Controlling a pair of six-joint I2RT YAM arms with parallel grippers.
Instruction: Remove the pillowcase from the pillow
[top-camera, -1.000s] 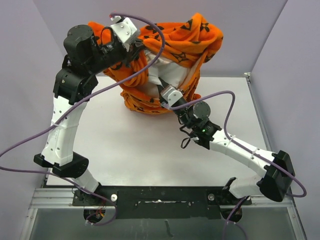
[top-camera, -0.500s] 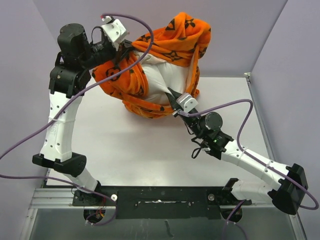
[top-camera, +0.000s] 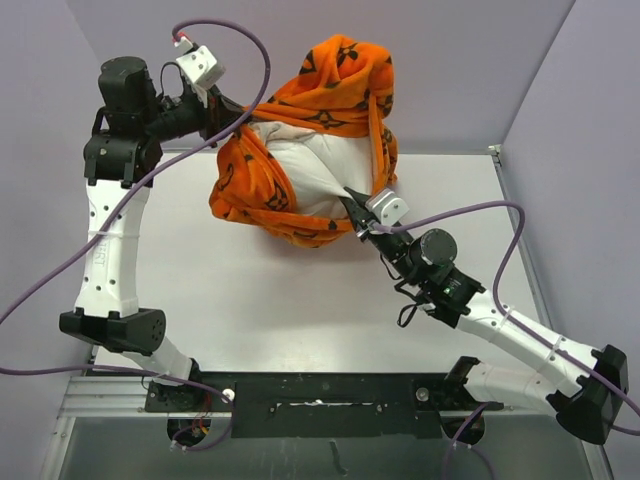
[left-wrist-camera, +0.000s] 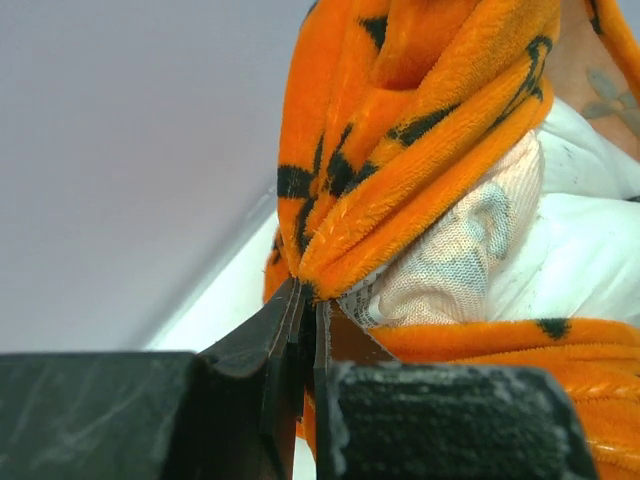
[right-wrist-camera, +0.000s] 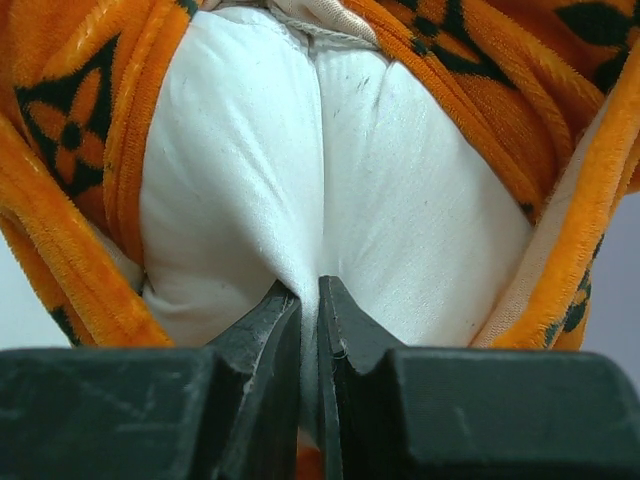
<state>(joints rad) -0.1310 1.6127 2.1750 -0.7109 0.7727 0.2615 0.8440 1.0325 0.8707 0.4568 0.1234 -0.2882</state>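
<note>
The orange pillowcase (top-camera: 335, 85) with dark motifs hangs bunched around the white pillow (top-camera: 310, 175) at the back middle of the table. My left gripper (top-camera: 232, 122) is shut on the pillowcase's edge (left-wrist-camera: 330, 250) and holds it raised at the back left. My right gripper (top-camera: 352, 198) is shut on a pinch of the pillow's white fabric (right-wrist-camera: 310, 270) where it bulges out of the pillowcase's opening. The pillowcase frames the pillow on both sides in the right wrist view (right-wrist-camera: 90, 200).
The white table (top-camera: 270, 300) lies under the bundle. Purple-grey walls (top-camera: 560, 90) close in the back and both sides. Purple cables (top-camera: 480, 215) loop off both arms. The arm bases sit on a black rail (top-camera: 320, 392) at the near edge.
My left gripper has pulled the pillowcase edge down and to the left. My right gripper has drawn the pillow toward the near right. More white pillow is exposed.
</note>
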